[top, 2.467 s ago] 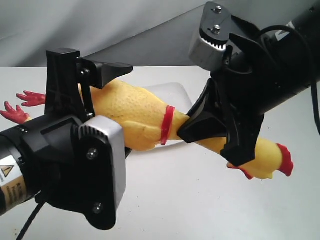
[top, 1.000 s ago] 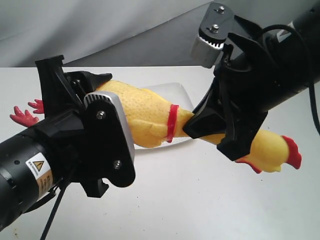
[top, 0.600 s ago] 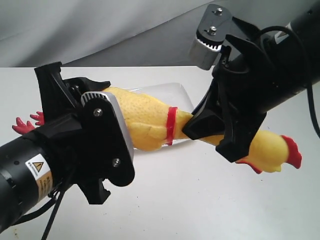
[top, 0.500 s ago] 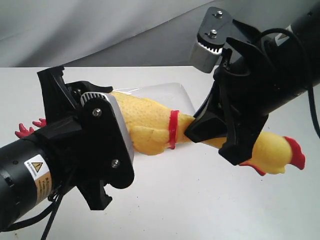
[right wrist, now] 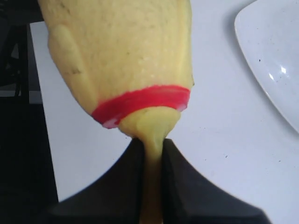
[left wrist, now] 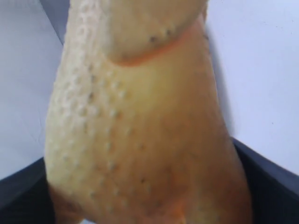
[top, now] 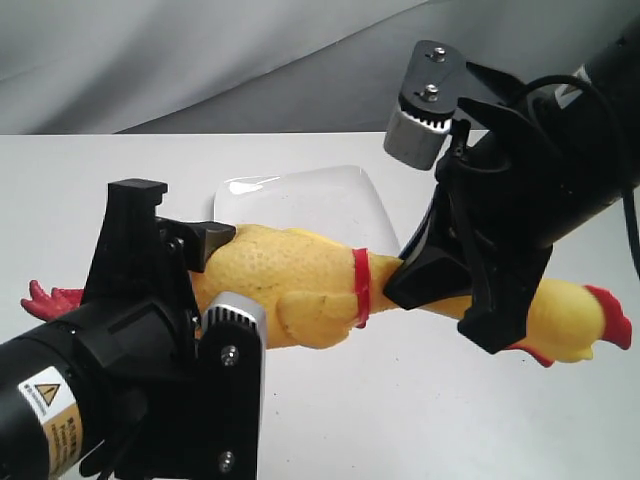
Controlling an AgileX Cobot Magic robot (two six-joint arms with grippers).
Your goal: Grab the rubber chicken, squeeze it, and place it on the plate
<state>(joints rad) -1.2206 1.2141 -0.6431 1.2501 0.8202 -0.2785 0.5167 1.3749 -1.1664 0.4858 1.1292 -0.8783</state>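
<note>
We log 1 rubber chicken point(top: 290, 295), aloft at 6 o'clock of the plate point(top: 300, 195), head toward 3; the right gripper point(top: 422, 285), slanting down, pinches its neck; the left gripper point(top: 195, 265), from 7 o'clock, apparently clasps its body.

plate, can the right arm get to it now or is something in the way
Probably not freely. The right gripper is shut on the neck of the rubber chicken while the left gripper holds its body, so both must move together. The visible plate surface is bare.

a lab-style test bench: bare white table point(top: 330, 420) against a plain grey backdrop point(top: 150, 50).
</note>
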